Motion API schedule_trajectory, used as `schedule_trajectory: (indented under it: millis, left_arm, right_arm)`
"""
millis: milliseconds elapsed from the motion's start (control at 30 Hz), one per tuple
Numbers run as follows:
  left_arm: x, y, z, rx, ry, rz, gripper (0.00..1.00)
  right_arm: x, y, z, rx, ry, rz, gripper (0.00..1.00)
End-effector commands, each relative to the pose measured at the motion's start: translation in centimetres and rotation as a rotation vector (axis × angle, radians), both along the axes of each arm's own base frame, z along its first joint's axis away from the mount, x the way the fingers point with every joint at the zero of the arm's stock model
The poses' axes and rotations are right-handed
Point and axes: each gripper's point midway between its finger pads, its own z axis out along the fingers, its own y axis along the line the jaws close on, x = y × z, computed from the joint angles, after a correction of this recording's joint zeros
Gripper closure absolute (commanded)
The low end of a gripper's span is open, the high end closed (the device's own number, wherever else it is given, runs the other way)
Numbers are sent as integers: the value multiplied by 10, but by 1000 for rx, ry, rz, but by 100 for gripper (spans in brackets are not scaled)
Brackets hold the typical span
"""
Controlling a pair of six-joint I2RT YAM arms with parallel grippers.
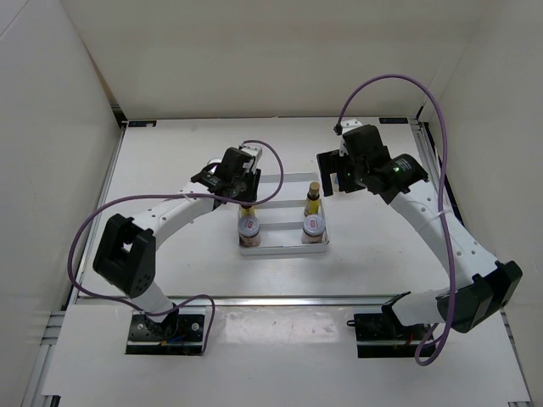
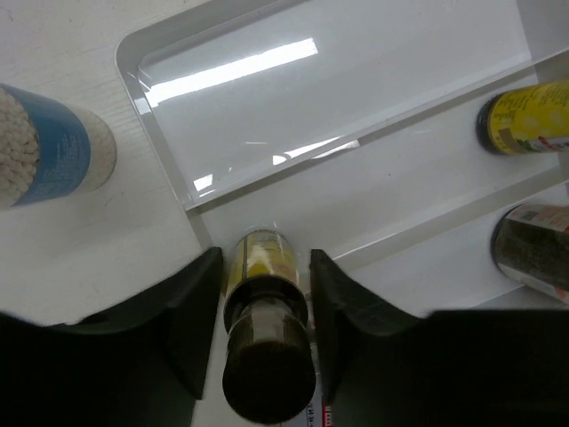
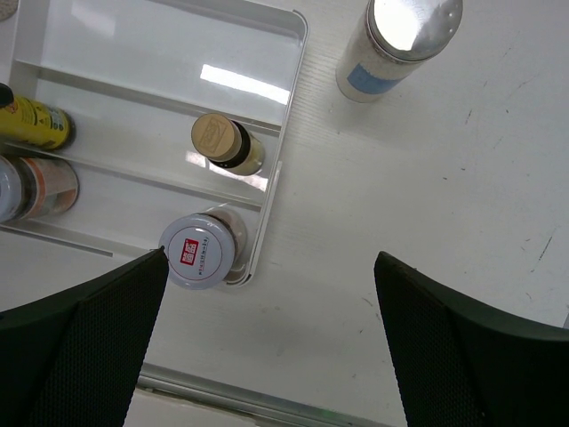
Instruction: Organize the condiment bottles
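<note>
Left wrist view, bottom centre: left gripper (image 2: pixel 267 311) releases a slim amber-yellow bottle (image 2: pixel 260 267) in the middle lane of the tray (image 2: pixel 356 89). Likely rigid, smooth and light (slippery glass, perhaps); hold the body below the cap. Right gripper (image 3: pixel 271 262) gapes, empty.

Squat jar lid (image 3: pixel 197 252): red square with white characters, too small to read.
Amber bottle label (image 2: pixel 526 116): dark print on yellow, blurred, unreadable.
Tall white bottle label (image 3: pixel 366 78): blue, nothing legible.
</note>
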Motion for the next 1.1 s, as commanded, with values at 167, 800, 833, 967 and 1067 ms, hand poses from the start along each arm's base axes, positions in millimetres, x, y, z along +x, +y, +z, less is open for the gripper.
schedule_trajectory:
  millis: [167,800,833,967,1067]
  left_arm:
    - [2,-5,34,-29,-94,14,0]
    - [-38,166,164,197,-540,387,0]
    - [-48,175,172,168,-580,407,0]
    - [-71,212,161,180,-683,577,0]
    - [-84,228,147,208,-739,618,0]
  right_arm:
    - [0,-4,10,10,-37,-6,0]
    - [111,-28,6,132,46,-169,0]
    - [120,-30,3,125,42,-171,0]
    - [137,-37,-11,102,63,-195,0]
    - [149,-44,-25,101,90,-215,0]
